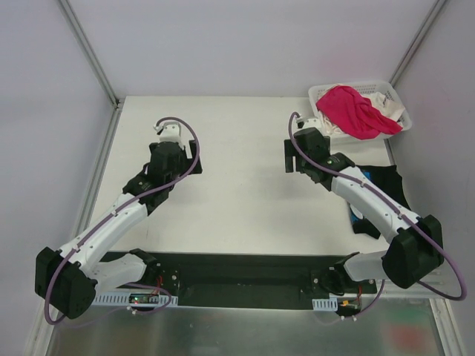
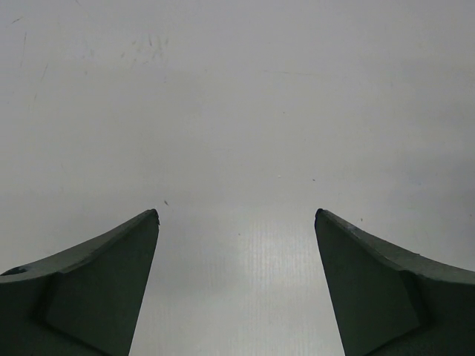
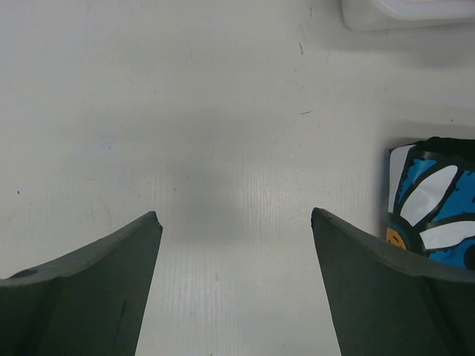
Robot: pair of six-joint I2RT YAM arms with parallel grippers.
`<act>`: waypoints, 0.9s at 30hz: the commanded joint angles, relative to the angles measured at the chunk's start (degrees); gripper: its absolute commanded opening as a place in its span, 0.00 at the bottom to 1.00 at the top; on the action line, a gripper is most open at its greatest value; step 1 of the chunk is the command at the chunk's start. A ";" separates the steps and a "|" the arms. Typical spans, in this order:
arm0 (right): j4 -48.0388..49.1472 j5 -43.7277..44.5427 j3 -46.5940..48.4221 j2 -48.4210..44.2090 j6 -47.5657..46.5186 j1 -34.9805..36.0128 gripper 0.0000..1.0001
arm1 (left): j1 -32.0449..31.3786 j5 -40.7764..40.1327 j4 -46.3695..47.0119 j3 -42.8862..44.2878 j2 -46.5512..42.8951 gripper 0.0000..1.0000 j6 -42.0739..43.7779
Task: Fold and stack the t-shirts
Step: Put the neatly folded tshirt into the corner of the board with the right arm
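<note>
White table enclosed by pale walls and grey frame rails.

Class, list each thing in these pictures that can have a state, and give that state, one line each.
left gripper: open, empty, over the table.
right gripper: open, empty, over the table.
pink t-shirt: crumpled, unfolded, in the basket.
white t-shirt: crumpled, in the basket, partly under the pink one.
black t-shirt: on the table, partly hidden by the right arm.
basket: upright, holding two shirts.
</note>
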 commanded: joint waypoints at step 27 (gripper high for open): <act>-0.49 8.80 0.30 1.64 -0.26 0.90 0.84 | -1.50 1.48 -0.11 1.34 1.39 0.85 0.71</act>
